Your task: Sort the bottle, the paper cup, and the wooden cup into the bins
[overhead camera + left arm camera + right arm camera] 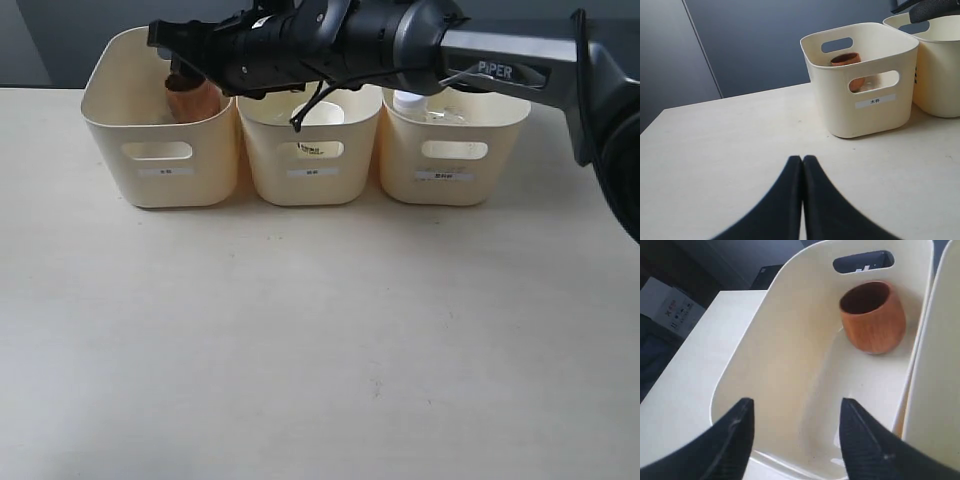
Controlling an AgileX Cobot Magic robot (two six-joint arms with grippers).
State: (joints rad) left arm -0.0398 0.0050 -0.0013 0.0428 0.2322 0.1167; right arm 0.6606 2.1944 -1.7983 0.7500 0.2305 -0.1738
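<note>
Three bins stood in a row along the far side of the one counter (300,350): the left bin (160,150), the middle bin (312,150) and the right bin (453,150); each bin showed one small front label, three labels in all; there was one wooden cup (192,98), in the left bin; one paper cup (318,115), in the middle bin; one bottle (409,100), in the right bin; two grippers appeared, the right gripper (795,430) and the left gripper (802,165).

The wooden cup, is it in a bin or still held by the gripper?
In a bin. The wooden cup sits upright on the floor of the left bin; the right gripper above is open and empty.
</note>
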